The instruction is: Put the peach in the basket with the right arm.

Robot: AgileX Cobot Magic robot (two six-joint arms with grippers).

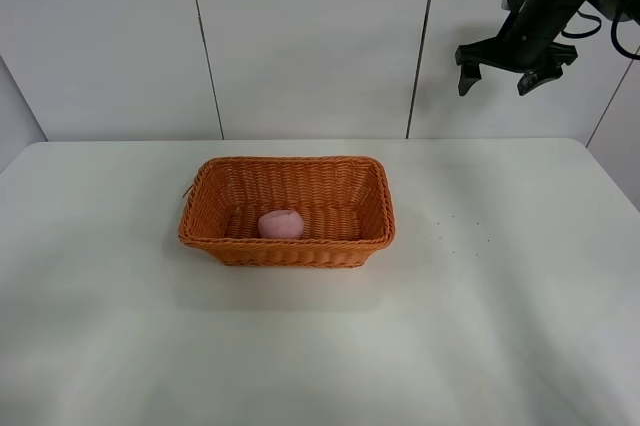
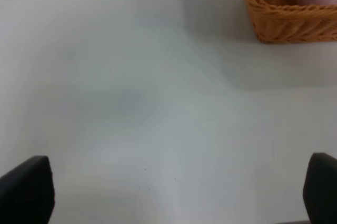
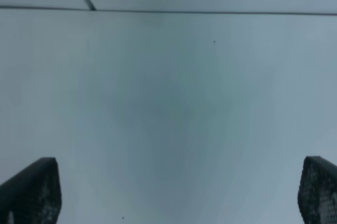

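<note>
— Item one, your left gripper (image 2: 176, 184)?
— Fingers (image 2: 26, 190) spread wide above the white table (image 2: 158, 103). The basket (image 2: 284, 21) sits ahead of them, off to one side.
— Item two, the peach (image 1: 281, 224)?
— Inside the basket (image 1: 287, 248), on its floor near the front wall.
— Item three, your right gripper (image 1: 495, 76)?
— Raised high by the wall, fingers (image 3: 31, 190) spread apart. The peach lies well apart from them, lower and leftward.

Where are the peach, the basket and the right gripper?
peach (image 1: 281, 224): exterior high view, middle of the fruit.
basket (image 1: 290, 252): exterior high view, its near wall.
right gripper (image 1: 494, 80): exterior high view, between its fingertips.
</note>
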